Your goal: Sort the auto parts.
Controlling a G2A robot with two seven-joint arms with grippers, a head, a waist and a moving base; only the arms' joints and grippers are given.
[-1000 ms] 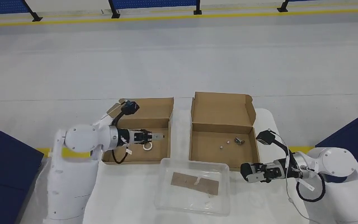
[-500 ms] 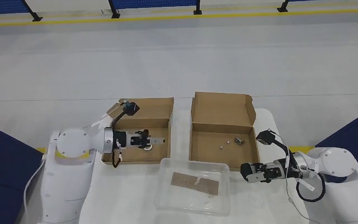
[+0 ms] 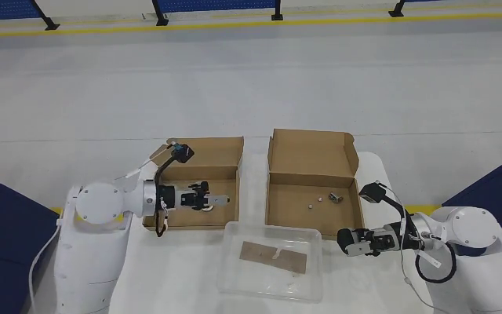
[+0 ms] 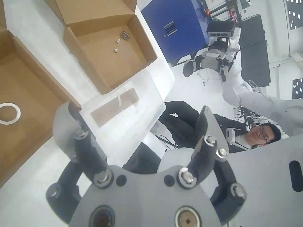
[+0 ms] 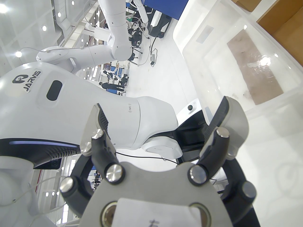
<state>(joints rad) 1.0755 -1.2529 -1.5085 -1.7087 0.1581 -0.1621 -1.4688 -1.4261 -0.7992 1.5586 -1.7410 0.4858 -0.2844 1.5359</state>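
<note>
While the white ring [image 4: 9,104] stays put, the left end effector [image 4: 137,111] shifts.

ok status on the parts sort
Left end effector open, empty, above left box. Right end effector open, empty, beside clear bin. White ring in left box, small metal parts in right box. Nothing blocking.

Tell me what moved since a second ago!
The left gripper slid a little toward the robot, over the left box, open with nothing in it. The white ring, right gripper, right box and clear tub stayed put.
</note>
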